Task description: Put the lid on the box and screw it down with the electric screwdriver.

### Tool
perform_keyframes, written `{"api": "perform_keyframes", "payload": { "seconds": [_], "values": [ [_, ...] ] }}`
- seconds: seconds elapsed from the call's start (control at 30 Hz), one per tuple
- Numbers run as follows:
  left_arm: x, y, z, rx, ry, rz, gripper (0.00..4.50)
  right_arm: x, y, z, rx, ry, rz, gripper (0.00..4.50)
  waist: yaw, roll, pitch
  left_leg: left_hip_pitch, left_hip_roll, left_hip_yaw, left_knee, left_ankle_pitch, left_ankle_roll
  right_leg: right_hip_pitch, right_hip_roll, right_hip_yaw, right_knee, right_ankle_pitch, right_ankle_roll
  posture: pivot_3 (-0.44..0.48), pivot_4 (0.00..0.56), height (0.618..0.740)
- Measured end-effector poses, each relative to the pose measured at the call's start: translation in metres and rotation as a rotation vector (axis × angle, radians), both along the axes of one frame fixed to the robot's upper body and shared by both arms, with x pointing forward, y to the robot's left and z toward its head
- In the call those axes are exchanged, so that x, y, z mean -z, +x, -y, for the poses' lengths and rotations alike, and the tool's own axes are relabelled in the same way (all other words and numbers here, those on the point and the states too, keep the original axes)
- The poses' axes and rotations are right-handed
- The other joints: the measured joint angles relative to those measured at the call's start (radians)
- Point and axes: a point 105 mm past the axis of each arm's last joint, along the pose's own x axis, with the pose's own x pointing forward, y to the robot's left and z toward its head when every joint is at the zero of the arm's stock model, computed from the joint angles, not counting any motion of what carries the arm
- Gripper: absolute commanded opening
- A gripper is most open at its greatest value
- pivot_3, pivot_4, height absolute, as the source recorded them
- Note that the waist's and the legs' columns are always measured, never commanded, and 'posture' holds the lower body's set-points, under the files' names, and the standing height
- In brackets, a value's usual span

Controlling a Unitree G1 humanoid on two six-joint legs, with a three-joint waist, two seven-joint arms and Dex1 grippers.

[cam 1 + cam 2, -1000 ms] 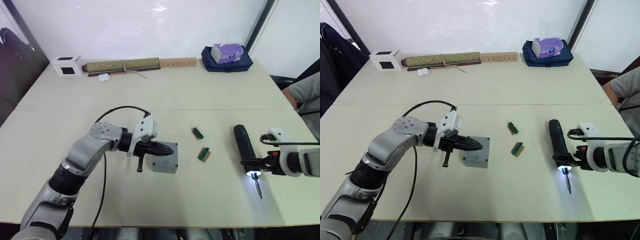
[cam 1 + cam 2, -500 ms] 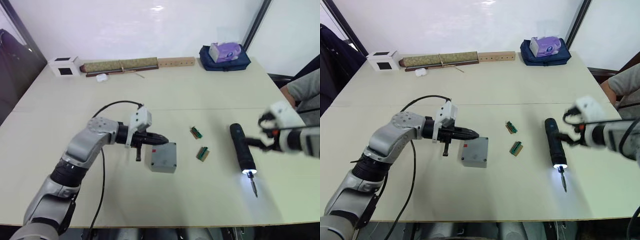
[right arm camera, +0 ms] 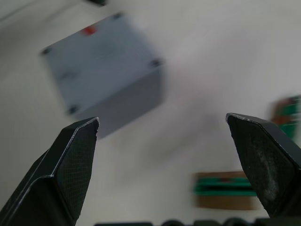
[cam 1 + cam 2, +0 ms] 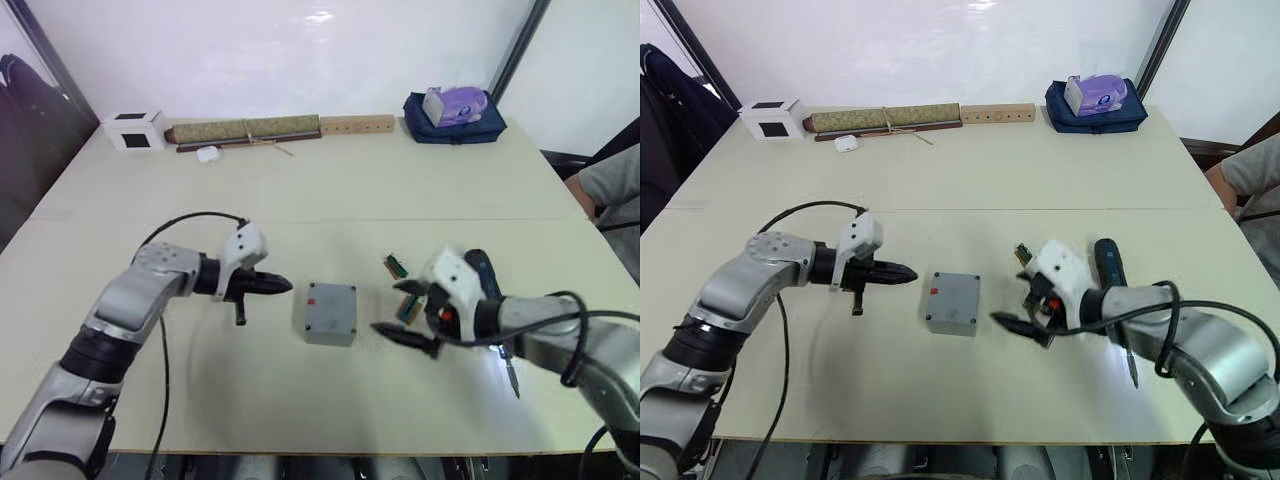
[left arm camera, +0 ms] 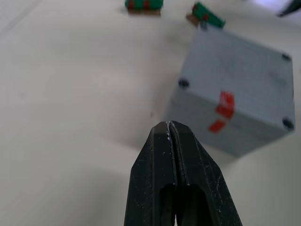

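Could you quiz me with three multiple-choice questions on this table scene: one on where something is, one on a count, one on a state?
1. Where does the electric screwdriver lie?
A. On the table, on the far side of the right arm from the box
B. On top of the box
C. Beside the white cube at the back

2. How many small green circuit pieces lie between the box and the screwdriver?
A. None
B. Two
C. Five

3. How are the two grippers set?
A. Both shut
B. Left open, right shut
C. Left shut, right open

Answers:
1 A: its dark barrel shows just past the right arm.
2 B: two green pieces lie there.
3 C: the left gripper has its fingers pressed together, and the right gripper has its fingers spread wide.
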Motion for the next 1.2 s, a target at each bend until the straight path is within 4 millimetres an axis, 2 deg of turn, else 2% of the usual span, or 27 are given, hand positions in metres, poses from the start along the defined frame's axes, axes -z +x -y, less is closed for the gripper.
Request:
{"api": "perform_keyframes", "payload": {
  "seconds": [0.1, 0.23, 0.3, 0.37, 0.53, 0.87, 0.97, 1.07, 1.13, 1.2],
  "values": [
    [0.002, -0.003, 0.003, 0.027, 0.018, 0.01, 0.0, 0.005, -0.006, -0.004, -0.025, -0.008, -0.025, 4.45, -0.001, 0.0, 0.0, 0.0, 0.0, 0.0, 0.0, 0.0, 0.0, 0.0, 0.0, 0.0, 0.0, 0.0, 0.0, 0.0, 0.15, 0.74],
    [0.024, -0.006, 0.018, 0.023, 0.045, -0.014, 0.0, 0.027, -0.019, -0.011, -0.046, -0.022, -0.162, 4.45, -0.001, 0.0, 0.0, 0.001, 0.0, 0.0, 0.0, 0.0, 0.0, 0.0, 0.001, 0.0, 0.001, 0.0, 0.0, 0.0, 0.15, 0.74],
    [0.027, -0.01, 0.02, 0.032, 0.051, -0.028, 0.0, 0.031, -0.024, -0.013, -0.064, -0.019, -0.203, 4.45, -0.002, -0.001, 0.0, 0.001, 0.0, 0.0, 0.0, 0.0, 0.0, 0.0, 0.001, 0.0, 0.001, 0.0, 0.0, 0.0, 0.15, 0.74],
    [0.026, -0.008, 0.022, 0.028, 0.051, -0.02, 0.0, 0.032, -0.026, -0.016, -0.071, -0.004, -0.226, 4.45, -0.001, -0.001, 0.0, 0.001, 0.0, 0.0, 0.0, 0.0, 0.0, 0.0, 0.001, 0.0, 0.001, 0.0, 0.0, 0.0, 0.15, 0.74],
    [0.021, -0.004, 0.041, 0.043, 0.0, -0.015, 0.0, 0.032, -0.03, -0.03, -0.093, 0.062, -0.262, 4.45, 0.002, -0.001, 0.0, 0.001, -0.001, 0.0, 0.001, 0.0, 0.0, 0.001, 0.0, 0.0, 0.001, 0.0, 0.0, 0.0, 0.15, 0.74],
    [0.017, 0.018, 0.05, 0.023, -0.019, 0.034, 0.0, 0.031, -0.028, -0.053, -0.068, 0.17, -0.29, 4.45, -0.002, -0.001, 0.0, 0.001, -0.001, -0.001, 0.001, 0.0, 0.0, 0.0, 0.002, 0.0, 0.002, 0.0, 0.0, 0.0, 0.15, 0.74],
    [0.017, 0.024, 0.044, 0.002, -0.001, 0.044, 0.0, 0.023, -0.028, -0.044, -0.055, 0.168, -0.244, 4.45, -0.001, -0.001, 0.0, 0.001, -0.002, 0.0, 0.001, 0.0, 0.0, 0.0, 0.001, 0.0, 0.002, 0.0, 0.0, 0.0, 0.15, 0.74],
    [0.017, 0.028, 0.015, -0.097, -0.004, 0.004, 0.0, -0.008, -0.032, -0.028, -0.106, 0.168, -0.107, 4.45, -0.006, -0.001, 0.0, 0.001, -0.001, -0.001, 0.001, 0.0, 0.0, 0.0, 0.001, 0.0, 0.002, 0.0, 0.0, 0.0, 0.15, 0.74],
    [0.023, 0.017, 0.001, -0.1, 0.025, -0.024, 0.0, -0.012, -0.029, -0.019, -0.105, 0.129, -0.077, 4.45, -0.012, -0.002, -0.001, 0.002, 0.0, 0.0, 0.0, 0.0, 0.0, 0.001, 0.002, 0.0, 0.002, 0.0, 0.0, 0.0, 0.15, 0.74],
    [0.036, -0.002, -0.001, -0.068, 0.027, -0.095, 0.0, -0.009, -0.02, -0.01, -0.081, 0.08, -0.059, 4.45, -0.006, -0.002, -0.001, 0.002, 0.001, 0.0, 0.0, 0.0, 0.0, 0.001, 0.002, 0.0, 0.003, 0.0, 0.0, 0.0, 0.15, 0.74]
  ]
}}
